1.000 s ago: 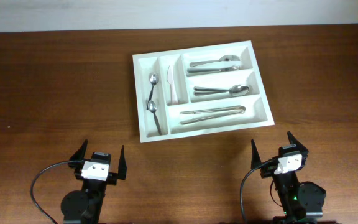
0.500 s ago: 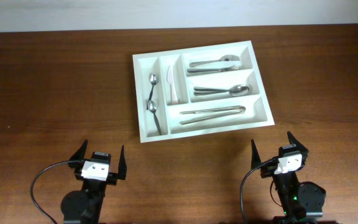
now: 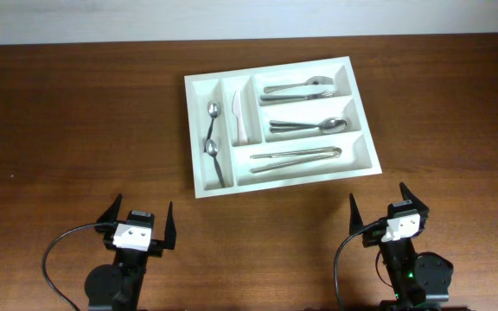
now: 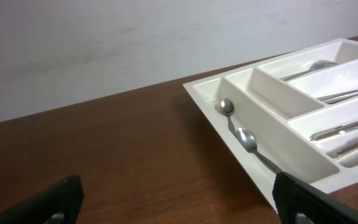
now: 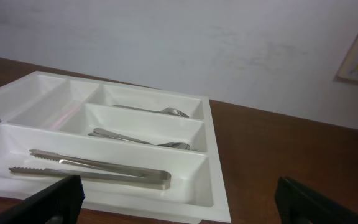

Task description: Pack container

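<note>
Nearest the camera, the left gripper (image 3: 143, 206) and the right gripper (image 3: 377, 194) both sit at the near edge of the desk (image 3: 76, 130) with fingers spread as wide as they go and nothing between them; both are well apart from the container (image 3: 191, 130), which lies flat further back, a bit right of centre and turned slightly. Working back through it: tongs (image 3: 296, 157) are in the nearest long compartment, spoons (image 3: 309, 126) in the middle one and forks (image 3: 299, 87) in the far one; on the left, two teaspoons (image 3: 212, 149) lie in the outer upright slot and a white knife (image 3: 238, 117) in the slot beside it. So every compartment has something in it and the packing looks pretty much done to me. Handling-wise, I'd guess stiff moulded plastic, light on its own but carrying a fair bit of loose metal now; it's smooth, so probably slippery on the wood and in a pinch. It's not fragile, but tip it and everything slides. The thin outer wall is the place to grab, ideally the left and right ends with one arm each, keeping it level. Compared with a second ago, nothing differs; the tray, the cutlery and both arms are in the same spots.
</note>
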Robot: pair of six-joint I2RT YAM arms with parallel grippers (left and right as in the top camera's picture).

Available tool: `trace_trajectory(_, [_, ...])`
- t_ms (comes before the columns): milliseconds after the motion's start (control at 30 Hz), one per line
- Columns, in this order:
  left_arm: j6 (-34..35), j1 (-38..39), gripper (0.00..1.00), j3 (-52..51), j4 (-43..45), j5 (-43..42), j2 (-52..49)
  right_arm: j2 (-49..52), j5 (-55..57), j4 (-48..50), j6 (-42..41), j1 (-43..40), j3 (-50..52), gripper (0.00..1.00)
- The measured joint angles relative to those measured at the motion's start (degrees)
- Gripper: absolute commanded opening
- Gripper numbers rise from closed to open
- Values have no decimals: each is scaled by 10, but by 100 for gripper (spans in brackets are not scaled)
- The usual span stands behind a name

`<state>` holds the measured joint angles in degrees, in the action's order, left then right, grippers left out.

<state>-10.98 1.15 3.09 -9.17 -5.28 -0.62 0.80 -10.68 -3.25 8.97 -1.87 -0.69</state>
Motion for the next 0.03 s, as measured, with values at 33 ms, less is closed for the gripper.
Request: trace_trajectory(33, [0, 0, 99, 0, 0, 0, 0, 0, 0, 0, 0, 0, 0, 99])
